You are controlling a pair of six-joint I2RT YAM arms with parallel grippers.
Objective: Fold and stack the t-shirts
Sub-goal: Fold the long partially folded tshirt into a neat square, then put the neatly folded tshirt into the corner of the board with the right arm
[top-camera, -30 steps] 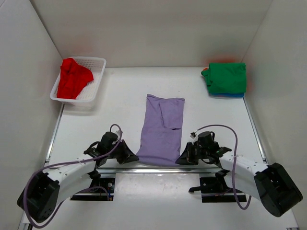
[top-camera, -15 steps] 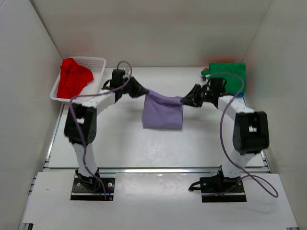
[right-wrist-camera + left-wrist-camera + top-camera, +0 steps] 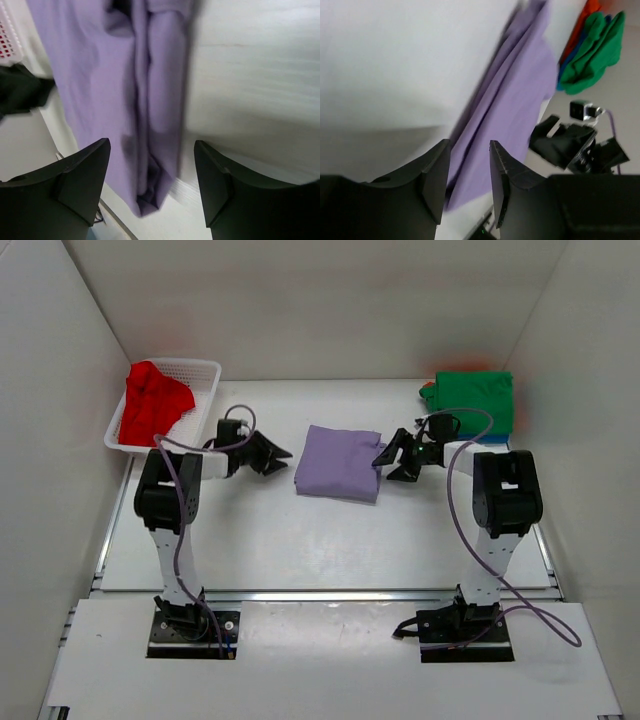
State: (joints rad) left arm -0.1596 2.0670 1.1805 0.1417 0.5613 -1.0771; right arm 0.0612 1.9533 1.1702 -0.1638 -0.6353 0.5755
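Note:
A lavender t-shirt [image 3: 338,463] lies folded into a rectangle at mid-table, also seen in the left wrist view [image 3: 520,95] and the right wrist view [image 3: 100,65]. My left gripper [image 3: 278,453] [image 3: 467,170] sits just left of it, open and holding nothing. Off the shirt's right edge my right gripper [image 3: 385,460] [image 3: 151,150] stands open, wider, with nothing in it. A red t-shirt [image 3: 150,405] lies crumpled in the white basket [image 3: 205,370]. A folded green t-shirt [image 3: 470,403] tops a pile at the far right, with blue [image 3: 470,437] and orange [image 3: 428,390] edges showing beneath.
The basket stands at the far left corner by the left wall. White walls enclose the table on the left, back and right. Both arm bases sit on the near rail [image 3: 320,595], with cables looping beside each arm.
Both grippers carried the lavender shirt's near end to the far end, folding it in half. They then opened, let go and drew back to either side.

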